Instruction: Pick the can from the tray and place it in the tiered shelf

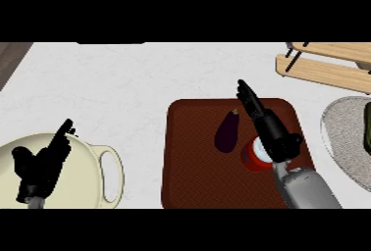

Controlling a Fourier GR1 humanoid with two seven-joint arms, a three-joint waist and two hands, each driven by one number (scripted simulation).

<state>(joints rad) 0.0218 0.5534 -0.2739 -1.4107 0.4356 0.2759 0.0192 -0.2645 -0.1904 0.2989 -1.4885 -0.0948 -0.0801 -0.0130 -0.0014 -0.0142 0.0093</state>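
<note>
Head view, left to right. Lower left of the frame: cream pot (87,147) with a loop handle on its right side, cut off by the bottom edge. Left hand (42,164) sits over the pot, fingers straight and pointing up, open, holding nothing, resting there.

White counter (130,93) fills the upper left and middle.

Centre right: dark red-brown tray (190,176), rectangular with rounded corners. On it, upper middle, a purple eggplant (226,131) lying lengthwise, slightly tilted. Just right of the eggplant and a bit lower is the can (253,156), red with a white top, still on the tray. It is partly hidden by the hand.

Right hand (270,130) comes up from the lower right on a grey forearm (304,188) and lies right over the can. Fingers are stretched out toward the top of the frame, past the tray's far edge, not curled round the can. Hand reads as open. Can't tell whether the palm touches the can.

Upper right corner: tiered shelf (330,66), light wood boards with dark posts, well apart from the tray.

Right edge, mid-height: grey plate (340,137), cut off, with a dark green item (366,128) on it, too cropped to identify.
</note>
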